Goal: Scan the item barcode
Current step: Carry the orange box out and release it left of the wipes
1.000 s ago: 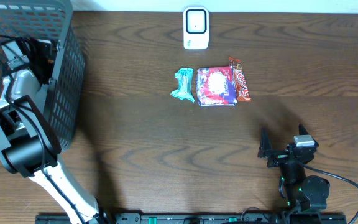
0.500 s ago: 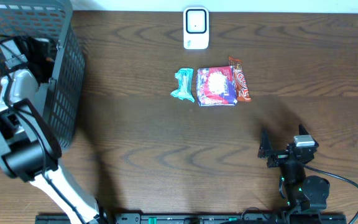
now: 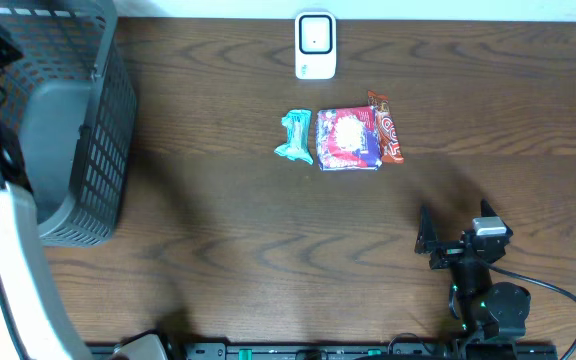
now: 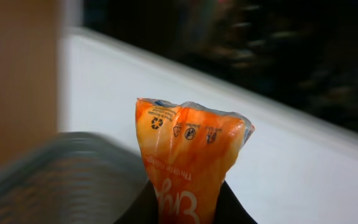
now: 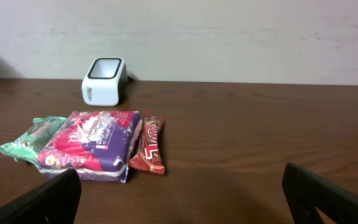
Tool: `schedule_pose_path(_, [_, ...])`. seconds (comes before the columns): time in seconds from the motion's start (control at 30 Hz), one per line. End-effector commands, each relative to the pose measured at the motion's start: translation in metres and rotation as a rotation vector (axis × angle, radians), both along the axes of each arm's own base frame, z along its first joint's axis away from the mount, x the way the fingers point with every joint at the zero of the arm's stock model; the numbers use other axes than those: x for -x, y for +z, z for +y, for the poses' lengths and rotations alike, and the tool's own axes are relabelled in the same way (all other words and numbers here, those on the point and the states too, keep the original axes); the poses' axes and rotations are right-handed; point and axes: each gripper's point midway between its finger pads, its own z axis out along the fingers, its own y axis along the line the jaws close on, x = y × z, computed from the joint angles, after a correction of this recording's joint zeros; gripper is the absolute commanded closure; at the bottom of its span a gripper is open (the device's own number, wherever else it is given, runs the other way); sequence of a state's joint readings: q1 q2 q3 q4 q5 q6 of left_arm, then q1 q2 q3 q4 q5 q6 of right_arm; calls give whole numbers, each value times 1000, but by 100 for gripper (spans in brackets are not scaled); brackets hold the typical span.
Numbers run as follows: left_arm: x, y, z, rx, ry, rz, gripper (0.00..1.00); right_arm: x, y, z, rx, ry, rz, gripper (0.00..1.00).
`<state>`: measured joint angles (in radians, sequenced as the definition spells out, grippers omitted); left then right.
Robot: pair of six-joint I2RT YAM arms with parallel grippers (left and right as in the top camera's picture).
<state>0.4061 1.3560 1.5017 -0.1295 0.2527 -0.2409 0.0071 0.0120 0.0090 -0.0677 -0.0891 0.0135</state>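
left side first: the left arm (image 3: 8, 260) was reaching down into the dark grey plastic mesh basket (image 3: 98, 130) a second ago. now it's lifted out and sits high at the left edge of the overhead, close to the camera. the jaws closed in that same second.

the left gripper (image 4: 188, 208) is pinched narrow on an orange crinkled plastic snack packet (image 4: 188, 149). the packet stands upright out of the jaws, top seal up, with the basket blurred below it. so the pick looks done and the item is out of the basket, not yet scanned. small recycling marks and large white lettering show on this face, no barcode visible.

the small white box scanner (image 3: 315, 45) is at the far middle of the table, well apart from the held packet. my guess for the next job: carry across and turn the barcode side to it.

in front of the scanner, untouched: teal wrapper (image 3: 296, 137), pink-and-purple foil pack (image 3: 348, 140), red-brown bar (image 3: 386, 127).

the right gripper (image 5: 191, 202) is parked at near right, jaws wide, nothing in them.
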Motion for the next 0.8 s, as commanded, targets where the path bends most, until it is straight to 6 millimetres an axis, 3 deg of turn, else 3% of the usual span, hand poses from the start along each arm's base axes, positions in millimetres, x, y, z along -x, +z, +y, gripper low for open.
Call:
schedule_pose_path(0.0, [-4,13,-85,128,-262,-37,92,0,-1,1,8,3,0,1])
schedule_pose_path(0.13, [-10,-3,-154,142,-386,38,93,0,-1,1,8,3,0,1])
schedule_pose_path(0.2, [-12,-30,-181,138,-406,139,92,0,-1,1,8,3,0,1])
schedule_pose_path(0.27, [-10,-71,-203,141,-405,294,93,0,-1,1,8,3,0,1])
schedule_pose_path(0.43, [-7,-168,-224,63,-312,630,92,0,-1,1,8,3,0,1])
schedule_pose_path(0.77, [-35,-309,-258,-38,-285,945,93,0,-1,1,8,3,0,1])
